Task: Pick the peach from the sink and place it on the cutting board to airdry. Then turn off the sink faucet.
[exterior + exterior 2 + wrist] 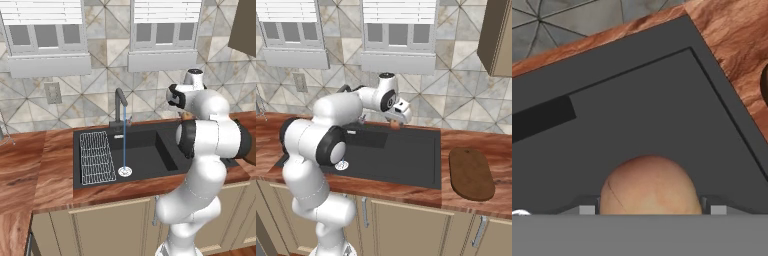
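The peach [649, 184] sits between my fingertips in the hand view, pale orange and round, with my gripper [651, 208] shut on it. From the right base, the gripper [397, 119] holds the peach [394, 124] in the air over the back edge of the black sink [406, 155]. The dark reddish-brown cutting board [471, 172] lies on the counter to the right of the sink, apart from the gripper. The dark faucet [120, 105] stands behind the basin, and a thin stream of water [124, 147] falls from it onto the white drain disc [124, 171].
A white wire rack [96, 156] lies on the left part of the sink [150, 150]. Wood countertop [466, 140] surrounds the basin. A wall cabinet [497, 37] hangs at the upper right, above the board.
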